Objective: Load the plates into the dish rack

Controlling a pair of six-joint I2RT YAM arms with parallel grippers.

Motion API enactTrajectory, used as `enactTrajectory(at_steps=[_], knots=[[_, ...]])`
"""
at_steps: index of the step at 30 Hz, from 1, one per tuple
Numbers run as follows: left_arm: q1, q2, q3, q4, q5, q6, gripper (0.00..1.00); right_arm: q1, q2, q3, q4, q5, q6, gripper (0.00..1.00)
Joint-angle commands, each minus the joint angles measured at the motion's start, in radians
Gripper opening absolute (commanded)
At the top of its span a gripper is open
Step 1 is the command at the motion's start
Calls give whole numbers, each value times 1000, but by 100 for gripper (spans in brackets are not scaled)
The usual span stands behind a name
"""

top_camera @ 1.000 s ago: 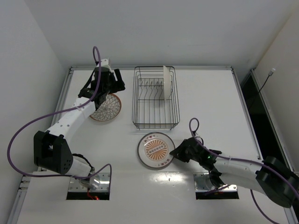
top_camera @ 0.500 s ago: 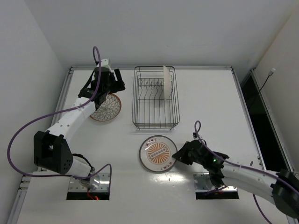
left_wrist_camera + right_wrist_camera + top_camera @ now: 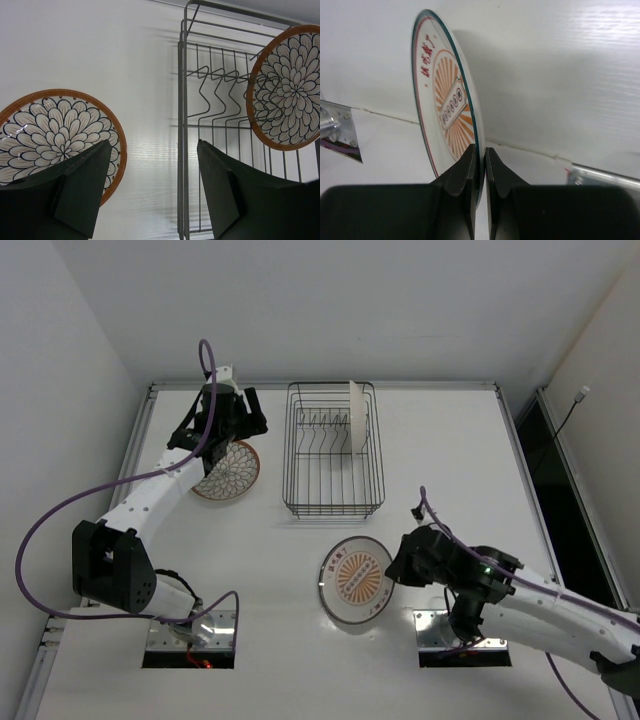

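My right gripper (image 3: 393, 568) is shut on the right rim of a plate (image 3: 356, 580) with an orange sunburst face, which is tilted up off the table near the front. In the right wrist view the plate (image 3: 446, 105) stands edge-on between the closed fingers of the gripper (image 3: 480, 162). A second plate (image 3: 229, 472), with a petal pattern, lies flat on the left. My left gripper (image 3: 251, 416) hangs open above its far edge, holding nothing. The black dish rack (image 3: 333, 510) stands mid-table, with a third plate (image 3: 357, 417) upright in its far right corner.
In the left wrist view, the flat plate (image 3: 55, 127) lies left of the open left gripper (image 3: 152, 147), the rack (image 3: 183, 125) and its standing plate (image 3: 289, 95) to the right. Purple cables loop from both arms. Raised table edges border the sides.
The right gripper closed on the sunburst plate's rim, tipped it up from lying flat and drew it right and towards the near edge. The left arm has not moved.
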State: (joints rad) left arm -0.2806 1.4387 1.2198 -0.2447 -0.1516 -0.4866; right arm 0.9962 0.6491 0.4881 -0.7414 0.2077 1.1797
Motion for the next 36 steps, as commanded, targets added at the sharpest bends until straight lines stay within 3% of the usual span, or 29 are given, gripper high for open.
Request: enactTrajectory(at_steps=[1,9,13,21,29,32,36], knots=[[-2,-1,-2,36,-12,6,67,21,21,243,-183,140,-84,0],[-2,8,-2,36,-12,6,67,30,164,643,-357,378,-176,0],[-2,8,-2,36,-12,6,67,30,320,823,-366,550,-224,0],[-2,17,7,36,-12,6,67,30,802,1295,-470,930,-299,0],[-2,17,7,36,-12,6,67,21,1222,1656,-427,1154,-442,0],[-2,8,7,36,-12,6,67,-5,1307,1745,-383,1182,-524,0],[-2,8,7,36,-12,6,67,-40,1359,1722,-244,1210,-634,0]])
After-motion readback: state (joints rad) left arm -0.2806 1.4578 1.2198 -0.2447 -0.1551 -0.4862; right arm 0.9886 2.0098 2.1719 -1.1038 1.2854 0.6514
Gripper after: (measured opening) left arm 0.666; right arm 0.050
